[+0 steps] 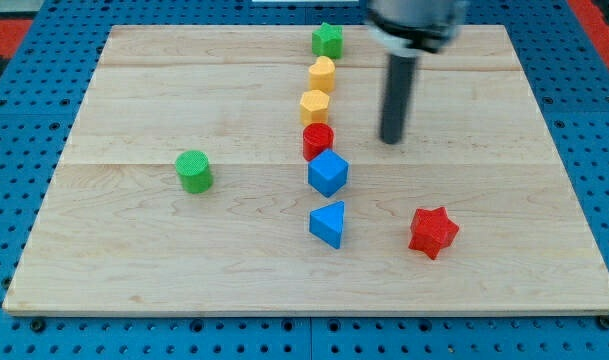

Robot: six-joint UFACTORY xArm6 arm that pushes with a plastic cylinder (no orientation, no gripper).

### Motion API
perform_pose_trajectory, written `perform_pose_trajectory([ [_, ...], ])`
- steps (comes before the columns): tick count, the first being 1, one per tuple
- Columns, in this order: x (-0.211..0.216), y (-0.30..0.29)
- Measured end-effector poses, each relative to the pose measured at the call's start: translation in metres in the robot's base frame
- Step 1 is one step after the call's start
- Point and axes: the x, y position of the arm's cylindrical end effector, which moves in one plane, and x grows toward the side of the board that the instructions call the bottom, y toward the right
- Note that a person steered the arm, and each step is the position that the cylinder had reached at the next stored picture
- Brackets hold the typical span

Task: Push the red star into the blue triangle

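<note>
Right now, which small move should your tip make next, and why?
Probably move my tip toward the view's bottom right, past the red star. The blue triangle lies at the star's left, so I must push from the star's right side, and my tip is up and to the left of the star now.

Eight blocks sit on the desk (134,100). Two are red: a star (433,232) and a cylinder (318,140). Two are blue: a triangle (328,224) and a cube (328,173). Two are green: a star (327,40) and a cylinder (194,171). Two are yellow, one (322,74) above the other (315,106), their shapes unclear.
</note>
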Motion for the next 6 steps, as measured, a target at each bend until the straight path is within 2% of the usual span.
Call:
perform_pose_trajectory([
  [1, 0.071, 0.018],
  [2, 0.1, 0.05],
  [3, 0.128, 0.029],
  [4, 0.128, -0.017],
  [6, 0.111, -0.015],
])
